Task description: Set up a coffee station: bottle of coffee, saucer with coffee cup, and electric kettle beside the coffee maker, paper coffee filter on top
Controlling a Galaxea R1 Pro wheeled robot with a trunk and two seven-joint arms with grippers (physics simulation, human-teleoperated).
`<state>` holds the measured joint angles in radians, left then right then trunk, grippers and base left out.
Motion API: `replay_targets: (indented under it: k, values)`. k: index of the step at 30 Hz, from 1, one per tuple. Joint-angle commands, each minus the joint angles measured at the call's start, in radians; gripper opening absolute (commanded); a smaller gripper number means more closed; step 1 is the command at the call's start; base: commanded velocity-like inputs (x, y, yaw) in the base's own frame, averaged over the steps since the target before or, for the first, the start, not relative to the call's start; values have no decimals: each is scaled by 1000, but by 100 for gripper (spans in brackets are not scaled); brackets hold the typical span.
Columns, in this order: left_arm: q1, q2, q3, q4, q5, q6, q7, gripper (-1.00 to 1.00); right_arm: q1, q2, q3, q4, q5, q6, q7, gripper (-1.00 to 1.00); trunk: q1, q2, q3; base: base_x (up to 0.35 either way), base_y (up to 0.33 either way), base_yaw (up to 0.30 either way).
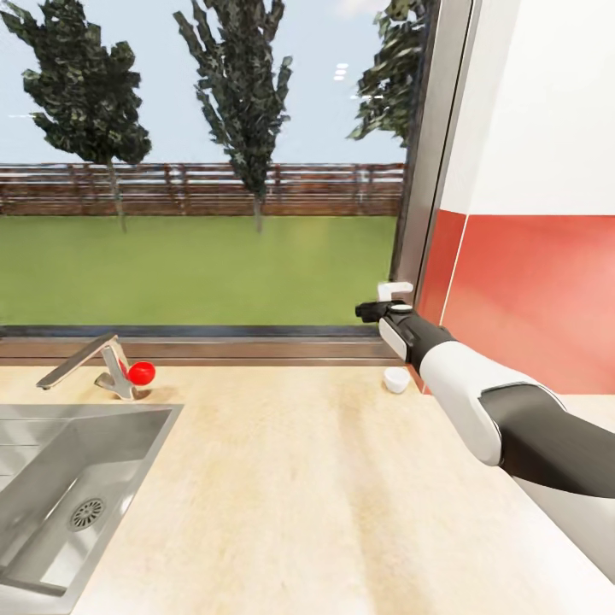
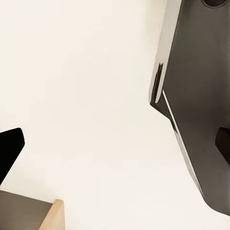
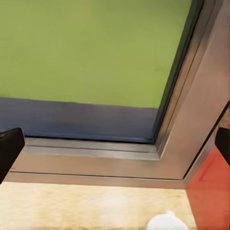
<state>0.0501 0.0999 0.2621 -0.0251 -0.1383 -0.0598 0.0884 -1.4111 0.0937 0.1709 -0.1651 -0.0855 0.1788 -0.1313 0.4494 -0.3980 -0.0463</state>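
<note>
While the right arm reaches out over the kitchen countertop toward the window corner, its gripper hangs above the coffee cup, which sits on the worktop close to the red wall. In the right wrist view the two dark fingertips stand wide apart with nothing between them, so the claw is open. On the left side of the counter are a sink and a tap. The left claw's fingers also sit apart against a pale surface, empty.
</note>
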Motion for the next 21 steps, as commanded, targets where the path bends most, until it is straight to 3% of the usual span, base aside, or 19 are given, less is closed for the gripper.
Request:
replay_targets:
  k: [1, 21]
  values:
    - [0, 0, 8, -1, -11, -2, 2, 100, 0, 0, 9, 10, -9, 6, -5, 100, 1, -2, -2, 2, 0, 0]
    - [0, 2, 9, -1, -9, 20, 4, 100, 13, 0, 10, 32, -6, 65, -6, 100, 1, -2, -3, 0, 0, 5]
